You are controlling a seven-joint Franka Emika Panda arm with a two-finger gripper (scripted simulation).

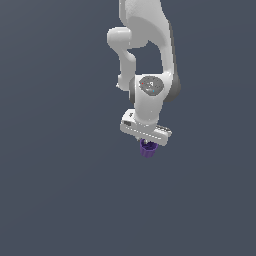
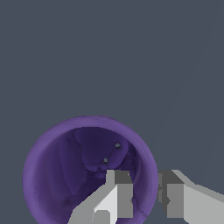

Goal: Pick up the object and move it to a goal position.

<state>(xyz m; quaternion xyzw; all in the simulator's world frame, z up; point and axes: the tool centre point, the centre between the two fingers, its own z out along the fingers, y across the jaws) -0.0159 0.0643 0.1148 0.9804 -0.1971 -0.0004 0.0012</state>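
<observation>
The object is a small dark purple cup with a hollow top. It sits directly under my white gripper, partly covered by the hand. In the wrist view the cup fills the lower part of the picture and I look straight into its hollow. My gripper straddles the cup's wall. One finger is inside the hollow and the other finger is outside the rim. The jaws stand narrowly apart, closed onto the wall.
A plain dark grey ground surrounds the arm on every side. No other object, container or edge shows in either view.
</observation>
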